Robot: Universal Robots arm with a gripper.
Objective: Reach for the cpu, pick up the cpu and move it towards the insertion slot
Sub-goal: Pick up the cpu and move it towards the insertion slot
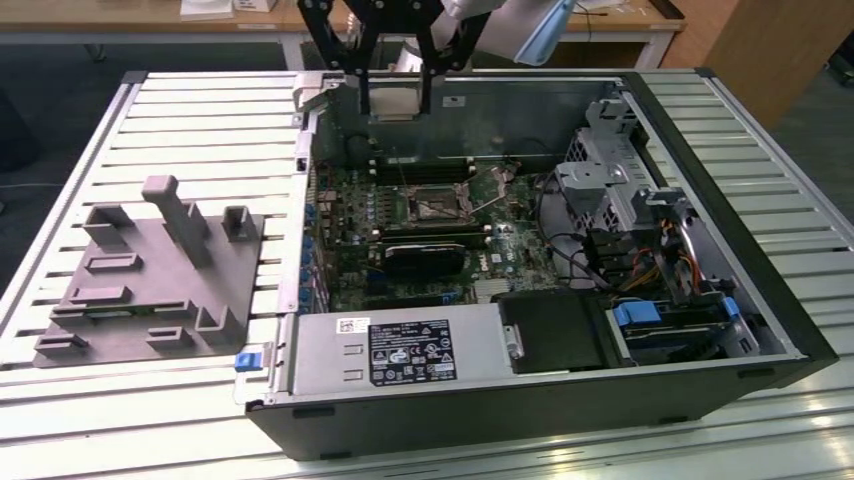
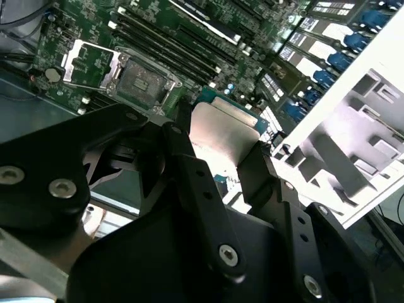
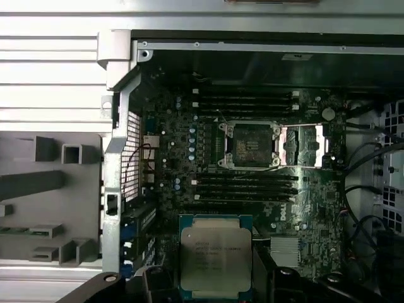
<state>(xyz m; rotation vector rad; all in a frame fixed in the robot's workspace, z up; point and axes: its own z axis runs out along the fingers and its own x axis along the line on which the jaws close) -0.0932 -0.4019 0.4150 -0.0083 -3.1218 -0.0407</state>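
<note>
Holding the cpu (image 1: 396, 102) between its black fingers (image 2: 202, 189), our gripper (image 1: 398, 95) is hanging above the motherboard of the open case (image 1: 561, 400) in the exterior view. The fingers are clamped on two opposite edges of the chip, and we are seeing its silver top clearly in the first wrist view (image 3: 216, 260), with a finger on either side. In the second wrist view the cpu (image 2: 224, 140) is showing as a pale plate pinched between the fingers, raised off the motherboard (image 2: 208, 38).

The slot (image 1: 437, 205) is lying on the motherboard inside the case, farther from the exterior camera than the gripper and well apart from the chip. In the first wrist view the slot (image 3: 249, 144) is sitting between banks of long black memory slots (image 3: 246, 104), its frame seemingly flipped open to one side, though we cannot be sure.

On the slatted bench (image 1: 80, 130), at the exterior view's left of the case, a grey fixture (image 1: 147, 275) with blocks and posts is standing.
</note>
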